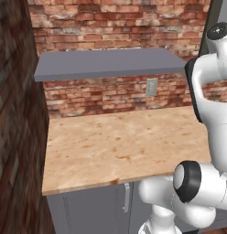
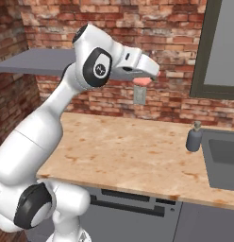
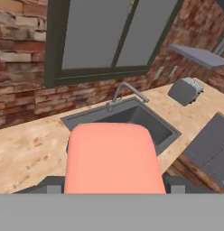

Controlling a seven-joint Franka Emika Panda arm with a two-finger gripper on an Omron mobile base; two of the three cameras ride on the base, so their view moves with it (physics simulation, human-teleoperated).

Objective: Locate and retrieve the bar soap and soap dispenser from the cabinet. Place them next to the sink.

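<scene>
While the soap dispenser (image 2: 194, 137) stands beside the sink (image 2: 221, 160), the gripper (image 2: 143, 81) clamps the bar soap (image 3: 113, 158).

Sink (image 3: 132, 118) w/ faucet (image 3: 125, 92), toaster (image 3: 185, 90), window (image 3: 100, 36), wall outlet (image 1: 151, 87)

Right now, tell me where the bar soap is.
The bar soap is held in the tool, up in the air over the counter, left of the sink.

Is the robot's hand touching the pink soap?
Touching. In the hand view the bar soap sits clamped between the gripper fingertips; the right base view shows it pinched at the gripper's tip, high above the counter.
</scene>
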